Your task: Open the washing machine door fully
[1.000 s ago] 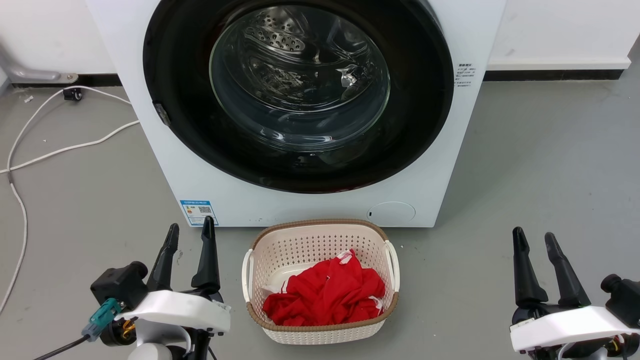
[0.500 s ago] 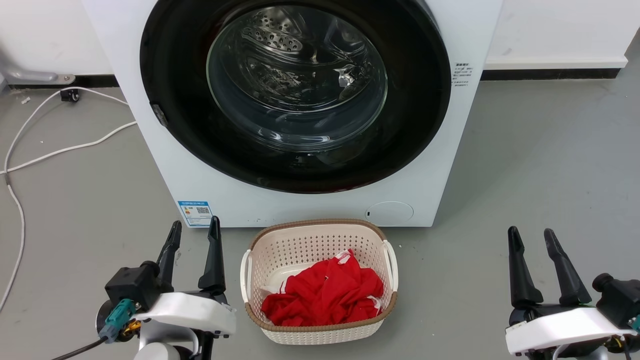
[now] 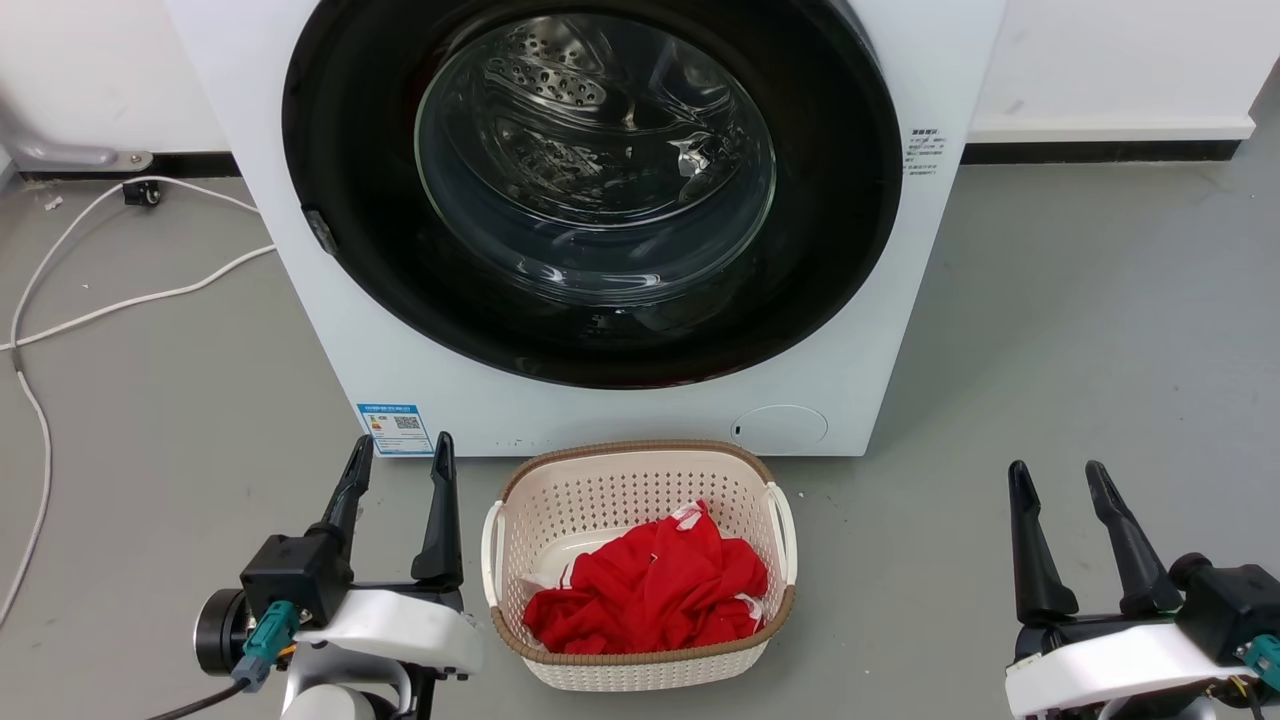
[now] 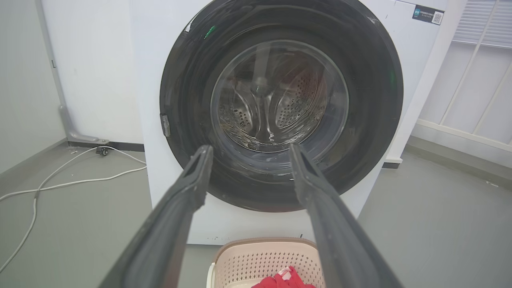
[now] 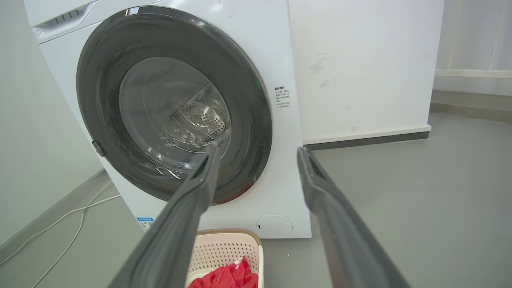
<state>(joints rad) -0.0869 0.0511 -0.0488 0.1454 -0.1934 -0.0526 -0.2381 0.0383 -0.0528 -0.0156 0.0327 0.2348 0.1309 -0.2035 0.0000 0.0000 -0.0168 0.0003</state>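
Sitting shut, door point(image 3: 595, 170) flush on washer point(image 3: 600, 415) front. Left gripper point(image 3: 402, 445), right gripper point(image 3: 1056, 468) up in the air, either side of basket point(image 3: 640, 447), jaws spread, holding nothing, well apart from door.

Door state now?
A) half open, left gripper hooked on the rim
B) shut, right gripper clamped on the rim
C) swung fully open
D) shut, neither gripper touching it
D: the washing machine door sits flush in the white machine front, while the left gripper and right gripper are both open, up in the air and well short of it.
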